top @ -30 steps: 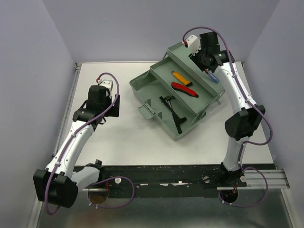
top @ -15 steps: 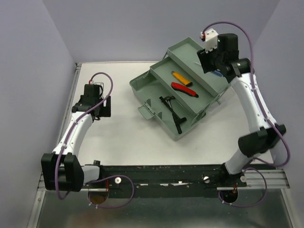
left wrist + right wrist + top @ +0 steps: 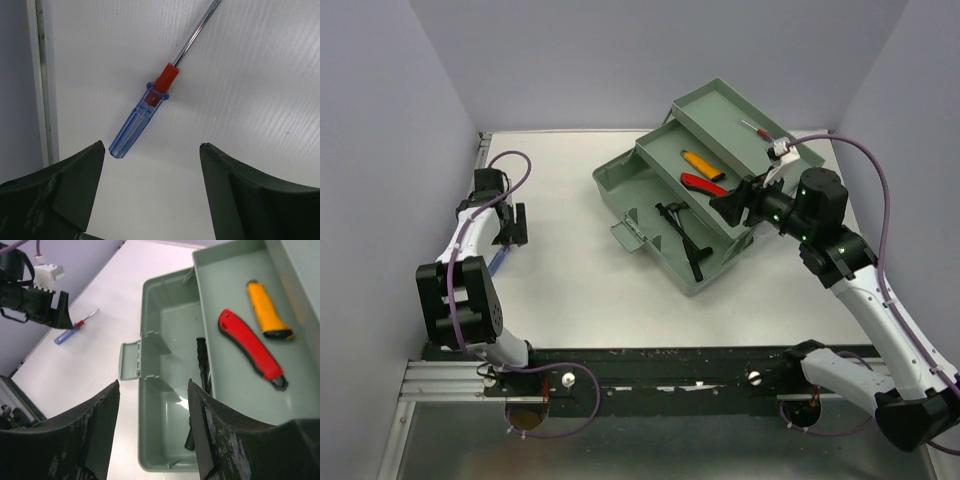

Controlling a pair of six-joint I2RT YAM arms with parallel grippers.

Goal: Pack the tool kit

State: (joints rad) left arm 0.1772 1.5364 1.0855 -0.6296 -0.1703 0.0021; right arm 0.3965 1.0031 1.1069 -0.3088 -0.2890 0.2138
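The tool kit (image 3: 650, 200) stands open right of the table's centre, with its lid (image 3: 720, 110) laid back and its tray (image 3: 235, 300) raised. A yellow knife (image 3: 702, 165) and a red knife (image 3: 250, 347) lie in the tray. A black tool (image 3: 685, 235) lies in the bottom. A blue-handled screwdriver (image 3: 145, 112) lies on the table by the left edge. My left gripper (image 3: 151, 146) hangs open just above its handle end. My right gripper (image 3: 153, 385) is open and empty above the raised tray. Part of another screwdriver (image 3: 752, 128) shows in the lid.
A raised rail (image 3: 42, 80) runs along the table's left edge, close to the blue screwdriver. The box's front latch flap (image 3: 131, 360) sticks out onto the table. Purple-grey walls close in the left, right and far sides.
My left arm swung out to the left edge and came down over the blue screwdriver. My right arm drew back from the lid towards me, leaving a screwdriver in the lid.
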